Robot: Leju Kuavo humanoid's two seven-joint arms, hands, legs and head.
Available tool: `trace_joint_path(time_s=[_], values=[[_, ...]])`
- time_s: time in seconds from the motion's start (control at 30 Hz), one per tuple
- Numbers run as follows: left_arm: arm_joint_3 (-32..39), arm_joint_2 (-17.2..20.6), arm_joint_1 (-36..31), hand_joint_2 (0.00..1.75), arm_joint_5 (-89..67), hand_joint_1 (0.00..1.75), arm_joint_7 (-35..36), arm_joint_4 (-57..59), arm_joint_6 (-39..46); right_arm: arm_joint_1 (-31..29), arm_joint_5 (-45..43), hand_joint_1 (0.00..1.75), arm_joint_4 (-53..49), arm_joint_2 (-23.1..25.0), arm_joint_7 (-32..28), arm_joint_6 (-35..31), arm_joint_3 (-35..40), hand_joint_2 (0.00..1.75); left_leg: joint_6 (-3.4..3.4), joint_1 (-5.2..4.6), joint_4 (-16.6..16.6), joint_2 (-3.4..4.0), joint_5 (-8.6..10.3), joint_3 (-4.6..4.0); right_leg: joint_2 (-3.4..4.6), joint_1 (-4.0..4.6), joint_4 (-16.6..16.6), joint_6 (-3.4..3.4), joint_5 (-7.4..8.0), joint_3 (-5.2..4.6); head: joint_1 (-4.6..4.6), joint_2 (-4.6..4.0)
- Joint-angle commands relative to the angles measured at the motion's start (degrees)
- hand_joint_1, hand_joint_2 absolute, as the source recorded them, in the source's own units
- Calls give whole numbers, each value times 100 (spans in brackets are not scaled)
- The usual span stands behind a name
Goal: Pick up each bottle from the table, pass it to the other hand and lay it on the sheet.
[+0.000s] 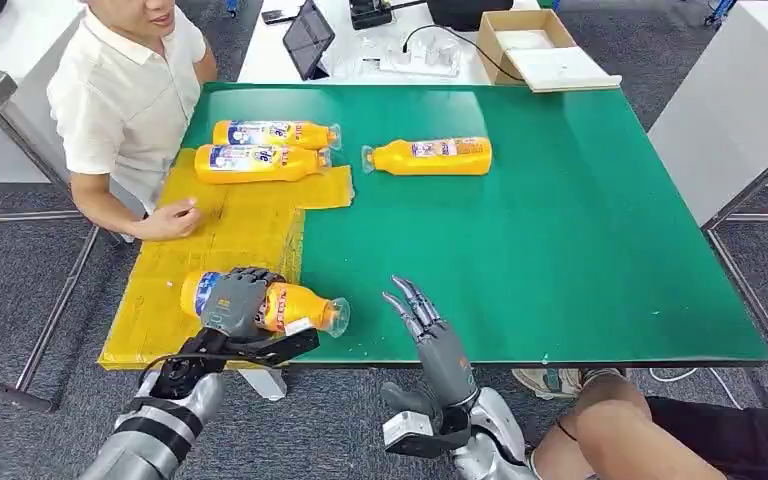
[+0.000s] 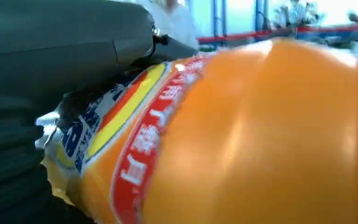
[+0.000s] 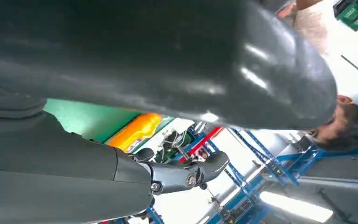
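Observation:
My left hand point(image 1: 232, 303) grips an orange bottle point(image 1: 295, 307) that lies across the right edge of the yellow sheet point(image 1: 225, 235), its clear cap end over the green table point(image 1: 560, 220). The left wrist view shows that bottle point(image 2: 261, 140) close up under my thumb point(image 2: 74, 51). Two more orange bottles point(image 1: 275, 134) point(image 1: 260, 163) lie side by side at the sheet's far end. A further bottle point(image 1: 430, 156) lies on the bare green table. My right hand point(image 1: 425, 325) stands empty at the table's near edge, fingers straight and apart, to the right of the held bottle.
A person in a white shirt point(image 1: 125, 90) sits at the table's left side with a hand point(image 1: 168, 220) resting on the sheet. Another person's knee point(image 1: 625, 430) is at the near right. A cardboard box point(image 1: 530, 40) and a tablet point(image 1: 308, 38) lie beyond the far edge.

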Motion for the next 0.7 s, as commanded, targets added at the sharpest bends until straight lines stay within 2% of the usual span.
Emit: trace_joint_path(time_s=[0.03,0.17,0.47,0.5,0.53,0.7], values=[[-56,-56,-915,175,297,175,177,1874,-406,-225,-7,0,438,74,-43,35,-88,0,-7,1,-8,6,-1,26,1,2,-5,-7,-1,23,0,0],[-320,-153,-1263,175,58,175,685,2253,-915,-277,-11,0,595,135,-46,29,-79,0,-13,3,-12,13,-2,51,1,5,-8,-14,-1,40,0,0],[-137,-230,-1339,175,478,175,460,2423,-904,-340,-64,0,874,155,-96,-34,-121,0,-23,5,-13,29,1,67,22,8,2,-18,3,45,-2,0],[-138,-222,-1334,175,545,134,367,2434,-973,-353,-69,0,917,153,-114,-41,-122,0,-23,4,-13,29,4,65,24,6,5,-15,4,42,0,2],[-108,-225,-1328,175,631,17,293,2434,-1007,-369,-78,0,953,156,-134,-47,-122,0,-25,4,-13,33,3,67,27,6,4,-18,4,43,-2,0],[-108,-225,-1328,175,631,17,293,2434,-1007,-369,-78,0,953,156,-134,-47,-122,0,-22,4,-9,33,1,61,30,5,8,-14,4,38,-2,0]])
